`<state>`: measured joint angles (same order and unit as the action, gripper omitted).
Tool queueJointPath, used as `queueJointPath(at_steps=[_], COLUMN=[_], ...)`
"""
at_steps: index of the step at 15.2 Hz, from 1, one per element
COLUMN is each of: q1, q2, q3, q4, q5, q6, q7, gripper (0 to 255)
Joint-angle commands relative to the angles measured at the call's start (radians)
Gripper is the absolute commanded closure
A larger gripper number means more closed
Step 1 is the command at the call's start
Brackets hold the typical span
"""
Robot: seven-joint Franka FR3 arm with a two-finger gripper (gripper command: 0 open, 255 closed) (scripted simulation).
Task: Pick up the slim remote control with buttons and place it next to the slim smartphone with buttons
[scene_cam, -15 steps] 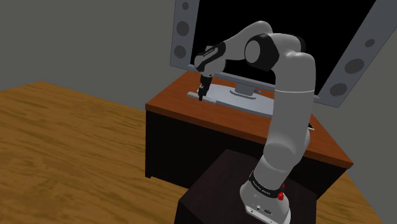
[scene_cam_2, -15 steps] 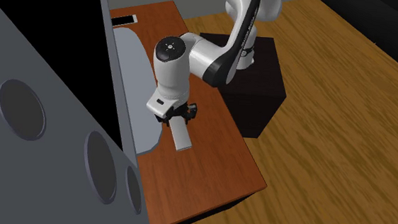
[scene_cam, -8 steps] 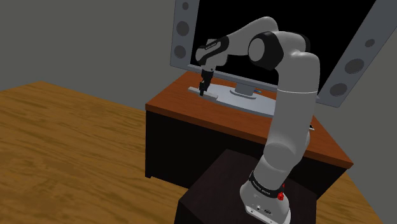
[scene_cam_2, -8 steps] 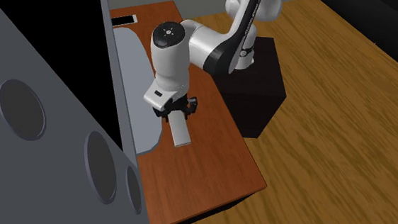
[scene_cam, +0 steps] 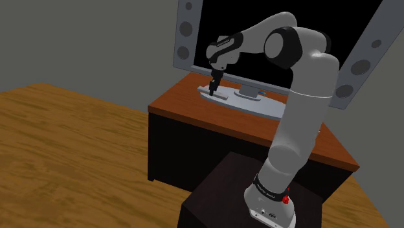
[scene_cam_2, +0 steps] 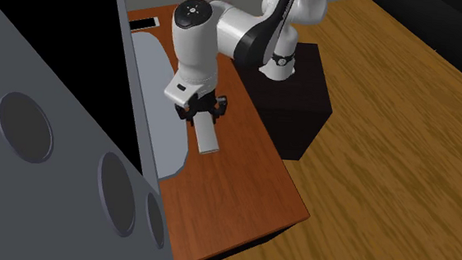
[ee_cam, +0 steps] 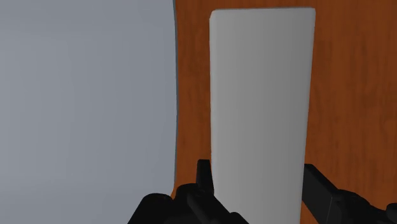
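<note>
The gripper (scene_cam_2: 199,113) is closed on the remote (scene_cam_2: 205,137), a plain grey slab. Its fingers (ee_cam: 203,181) press the two long edges at one end, so the rest of the slab projects ahead. The remote runs parallel to the TV base (scene_cam_2: 159,96), just beside its edge, over the worktop (scene_cam_2: 242,192); whether it clears the surface cannot be told. The phone (scene_cam_2: 145,21) lies past the base's far end, well apart. Judged step: transport alongside the base, keeping the remote level to avoid snagging.
</note>
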<state>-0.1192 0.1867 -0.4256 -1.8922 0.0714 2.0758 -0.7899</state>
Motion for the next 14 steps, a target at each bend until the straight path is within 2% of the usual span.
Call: queueJointPath(at_steps=[1, 8, 14], q1=[-0.012, -0.062, -0.129], q2=[-0.054, -0.243, -0.388], q3=[-0.017, -0.075, -0.128], q4=[-0.071, -0.282, -0.417], q5=[-0.021, -0.117, -0.209], q6=[0.022, 0.065, 0.075], q7=[-0.024, -0.085, -0.148], gripper=[255, 255, 255])
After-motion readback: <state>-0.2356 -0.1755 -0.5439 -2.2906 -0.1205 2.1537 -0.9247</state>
